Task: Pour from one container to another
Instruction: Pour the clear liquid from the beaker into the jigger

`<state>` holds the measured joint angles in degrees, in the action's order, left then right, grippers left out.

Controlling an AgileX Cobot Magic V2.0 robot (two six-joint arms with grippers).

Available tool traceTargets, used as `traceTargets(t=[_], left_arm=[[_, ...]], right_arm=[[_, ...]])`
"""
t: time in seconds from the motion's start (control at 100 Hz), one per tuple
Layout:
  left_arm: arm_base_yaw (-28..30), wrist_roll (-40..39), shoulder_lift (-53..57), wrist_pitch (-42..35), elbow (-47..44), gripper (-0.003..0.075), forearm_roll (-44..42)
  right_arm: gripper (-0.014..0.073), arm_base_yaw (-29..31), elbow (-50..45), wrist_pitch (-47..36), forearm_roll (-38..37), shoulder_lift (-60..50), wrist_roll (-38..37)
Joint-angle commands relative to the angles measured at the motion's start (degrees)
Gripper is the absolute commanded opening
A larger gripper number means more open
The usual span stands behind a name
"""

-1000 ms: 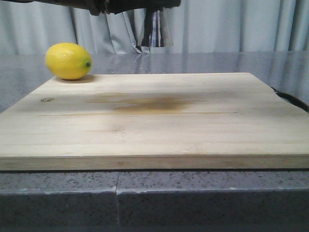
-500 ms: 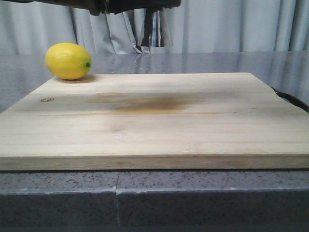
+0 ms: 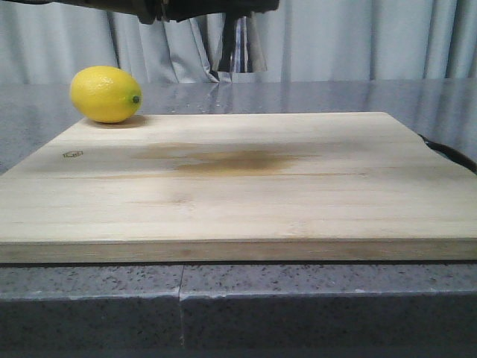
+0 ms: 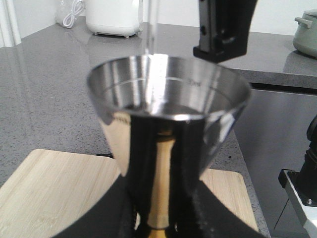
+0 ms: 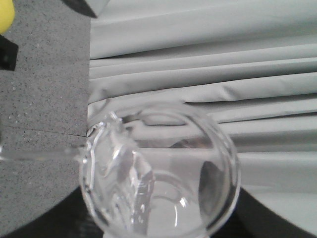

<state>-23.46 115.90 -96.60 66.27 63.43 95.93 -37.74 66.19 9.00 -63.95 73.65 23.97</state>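
Two vessels meet high above the cutting board (image 3: 223,186), well clear of the lemon (image 3: 106,94) at its far left corner. The left gripper (image 4: 158,218) is closed on the narrow gold-banded waist of the steel jigger (image 4: 168,114), holding it upright so its wide upper cone faces up as a catching cup. The right gripper (image 5: 158,233) has its jaws clamped round the glass beaker (image 5: 158,173), tipped far over so its pouring lip points toward the jigger; a thin clear stream (image 4: 150,29) falls into the steel cup, and liquid can be seen pooling inside. Holding both in the air, rather than resting them on the board, lets each arm adjust the angle and keep the stream inside the rim. A fill line and small engraved lettering run round the jigger's inner wall, possibly a volume mark, though too small to read. The board carries a small stamped logo (image 3: 72,154), also illegible.
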Motion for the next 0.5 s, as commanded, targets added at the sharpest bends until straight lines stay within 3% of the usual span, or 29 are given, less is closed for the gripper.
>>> traceTargets(t=[0.0,0.49], left_arm=[[0.1,-0.2,3.0,3.3,1.7,-0.0019,4.1],[0.1,-0.2,3.0,3.3,1.7,-0.0019,4.1]], right_arm=[[0.0204,-0.1,2.2,-2.3,-1.6,-1.7,0.1],[0.0204,-0.1,2.2,-2.3,-2.8,-1.7,0.1]])
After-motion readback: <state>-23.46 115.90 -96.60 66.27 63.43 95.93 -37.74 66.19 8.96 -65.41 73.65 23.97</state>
